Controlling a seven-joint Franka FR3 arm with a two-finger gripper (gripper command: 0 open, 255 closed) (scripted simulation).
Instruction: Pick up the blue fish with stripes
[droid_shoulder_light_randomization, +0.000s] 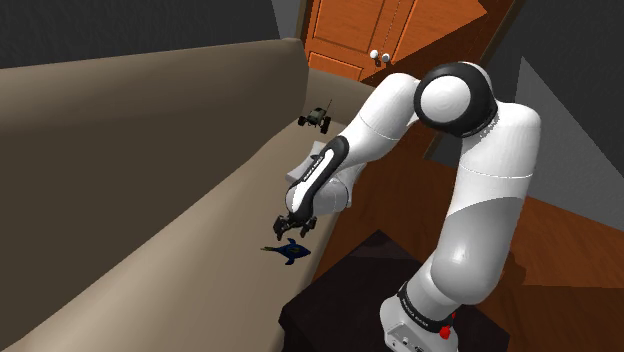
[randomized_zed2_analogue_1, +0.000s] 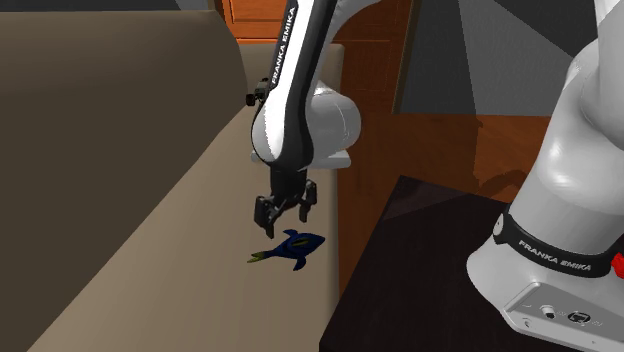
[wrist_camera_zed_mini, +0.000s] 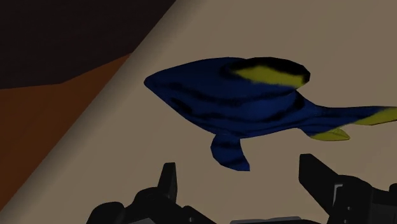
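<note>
A dark blue fish (droid_shoulder_light_randomization: 288, 251) with black stripes and yellow fins and tail lies on the tan seat of a sofa, near the seat's front edge. The second exterior view shows the fish (randomized_zed2_analogue_1: 292, 246) just below my black gripper (randomized_zed2_analogue_1: 284, 216). My gripper (droid_shoulder_light_randomization: 295, 227) hangs a little above the fish, pointing down, open with nothing between its fingers. In the wrist view the fish (wrist_camera_zed_mini: 242, 105) lies flat just ahead of the two spread fingertips (wrist_camera_zed_mini: 167, 177).
A small dark green toy vehicle (droid_shoulder_light_randomization: 316, 117) stands farther along the sofa seat (droid_shoulder_light_randomization: 180, 250). The tall backrest (droid_shoulder_light_randomization: 120, 130) rises on the shoulder view's left. My dark stand (droid_shoulder_light_randomization: 340, 300) sits close beside the seat edge. Orange wooden doors (droid_shoulder_light_randomization: 360, 30) stand behind.
</note>
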